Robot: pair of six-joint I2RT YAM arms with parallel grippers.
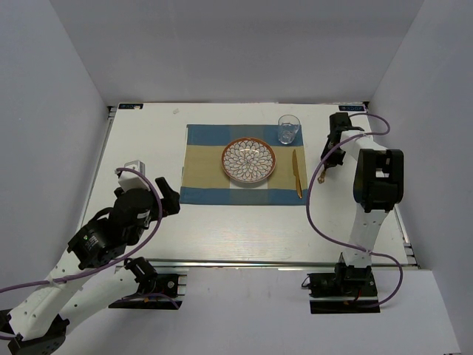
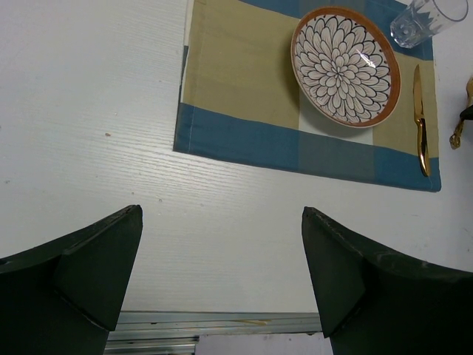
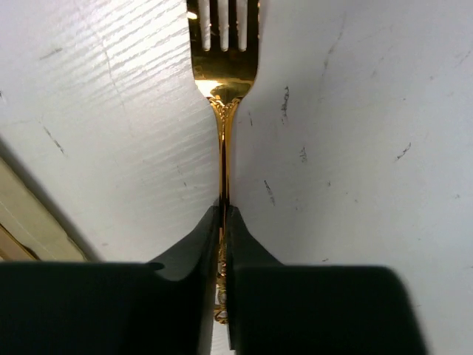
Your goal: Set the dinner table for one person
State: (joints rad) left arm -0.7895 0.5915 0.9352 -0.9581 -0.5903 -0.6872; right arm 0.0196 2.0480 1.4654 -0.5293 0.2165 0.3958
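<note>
1. Holding the fork [image 3: 224, 89] is the job right now. The right jaws are squeezed tight on its thin gold handle, about halfway down. The prongs stick out in front.
2. The fork is hard metal. It will not bend or break, and it is most likely light. But it is shiny and smooth, so I think it could slip or twist if the squeeze gets weak.
3. The handle is the best place to hold it. It is skinny, so the jaws must close nearly all the way, as they do here.
4. The fork hangs over the bare white worktop [image 1: 244, 229], to the right of the checked placemat [image 1: 203, 164] and near the gold knife [image 1: 297, 174]. I cannot tell if it touches the worktop.
5. The worktop is big, flat and hard. Things put down on it should sit steady, but it looks smooth, so a fork could slide a little.
6. The plate [image 1: 249, 160] sits in the middle of the placemat, and the glass [image 1: 288, 129] stands at its far right corner. Glass breaks easily, so the fork should stay away from it.
7. The left jaws are wide apart and hold nothing. They hang over the near left part of the worktop, apart from the placemat.
</note>
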